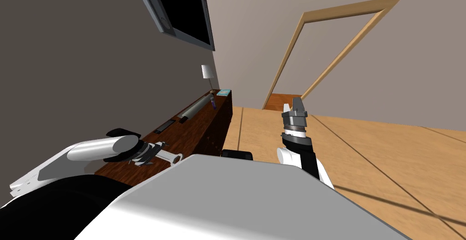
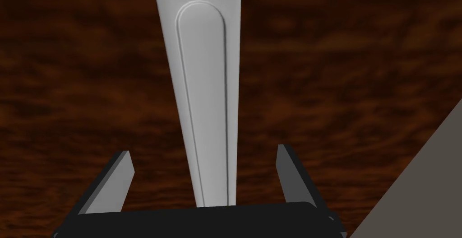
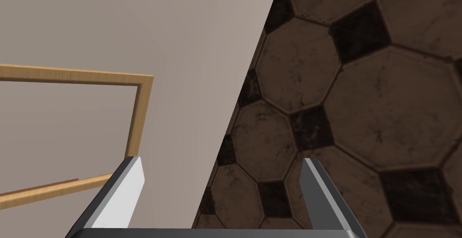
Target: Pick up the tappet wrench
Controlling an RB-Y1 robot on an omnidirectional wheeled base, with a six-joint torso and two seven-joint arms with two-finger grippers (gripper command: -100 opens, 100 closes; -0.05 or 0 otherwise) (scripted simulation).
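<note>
Straddling flat light grey wrench [image 2: 204, 81], left gripper [image 2: 203, 151] has fingers apart, one on each side of handle, neither touching. Wrench lies flat on dark brown wooden cabinet top [image 2: 352, 68]. Step judged: pre-grasp. Next move calls for square closure on handle, then lift. Right gripper [image 3: 221, 161] raised, fingers apart, empty.

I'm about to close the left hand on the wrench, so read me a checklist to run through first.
1. The left hand is open: ok.
2. The wrench handle runs between its fingers, roughly centred: ok.
3. A gap shows at both fingers, no contact: ok.
4. The wrench lies on the dark wooden cabinet top: ok.
5. Fingers low enough to grip: cannot tell.
6. The right hand is open, raised away from the cabinet: ok.
</note>
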